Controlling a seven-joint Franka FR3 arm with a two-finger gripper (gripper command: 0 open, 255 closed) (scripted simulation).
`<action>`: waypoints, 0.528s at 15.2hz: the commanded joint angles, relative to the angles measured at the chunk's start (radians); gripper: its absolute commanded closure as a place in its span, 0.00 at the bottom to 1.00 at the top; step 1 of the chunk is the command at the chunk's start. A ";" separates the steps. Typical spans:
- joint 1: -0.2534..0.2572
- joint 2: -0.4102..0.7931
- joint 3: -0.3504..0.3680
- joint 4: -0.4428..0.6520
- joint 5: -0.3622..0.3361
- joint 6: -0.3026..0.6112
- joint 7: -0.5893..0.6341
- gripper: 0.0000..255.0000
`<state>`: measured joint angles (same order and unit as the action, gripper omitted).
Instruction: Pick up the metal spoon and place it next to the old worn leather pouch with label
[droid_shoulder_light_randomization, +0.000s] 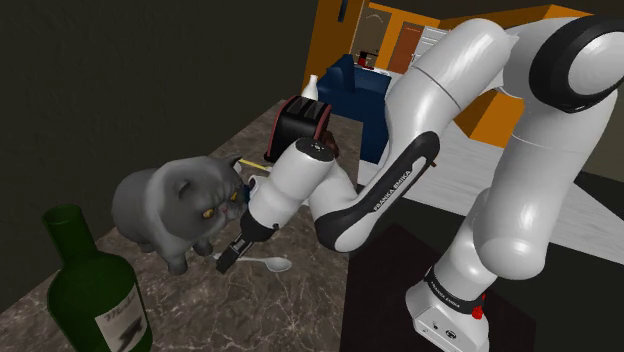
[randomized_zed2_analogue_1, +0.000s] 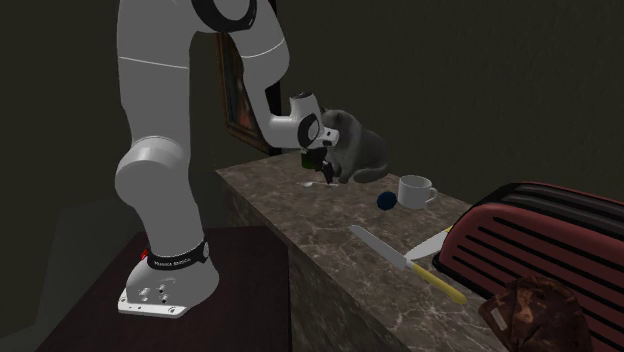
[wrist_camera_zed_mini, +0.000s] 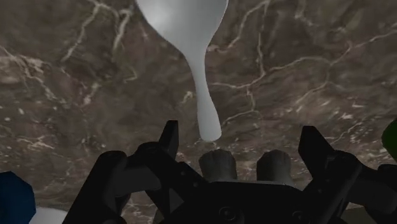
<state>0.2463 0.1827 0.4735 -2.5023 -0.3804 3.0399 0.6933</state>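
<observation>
Wrist view: the black claw (wrist_camera_zed_mini: 242, 143) hangs low over a dark brown marbled countertop (wrist_camera_zed_mini: 76, 95). Its two fingers (wrist_camera_zed_mini: 168, 137) are spread wide and grip nothing. A pale, whitish spoon (wrist_camera_zed_mini: 202, 76) lies flat on the stone just ahead of the claw. Its bowl points away, and the end of its handle reaches in between the fingers, closer to one of them and touching neither.

Shoulder view: the white arm (droid_shoulder_light_randomization: 300, 185) bends down over the counter so that the claw points at the stone with the spoon right beside its tip. A grey cat figure (droid_shoulder_light_randomization: 180, 205) sits just behind the claw, and a dark green bottle (droid_shoulder_light_randomization: 95, 295) stands off to one side, apart from it.

Second exterior view: along the counter away from the claw come a white mug (randomized_zed2_analogue_1: 415, 190), a small dark blue ball (randomized_zed2_analogue_1: 386, 201), a yellow-handled knife (randomized_zed2_analogue_1: 405, 262) and a dark red toaster (randomized_zed2_analogue_1: 545, 245). A worn brown pouch (randomized_zed2_analogue_1: 535, 312) lies at the far end, well apart from claw and spoon.
</observation>
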 joint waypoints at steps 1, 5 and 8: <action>0.013 0.020 -0.022 0.000 -0.010 -0.123 0.011 0.00; 0.013 0.020 -0.022 0.000 -0.011 -0.123 0.011 0.00; 0.009 0.016 -0.016 0.000 -0.002 -0.126 0.005 1.00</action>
<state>0.2554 0.1995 0.4568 -2.5019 -0.3835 2.9147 0.6982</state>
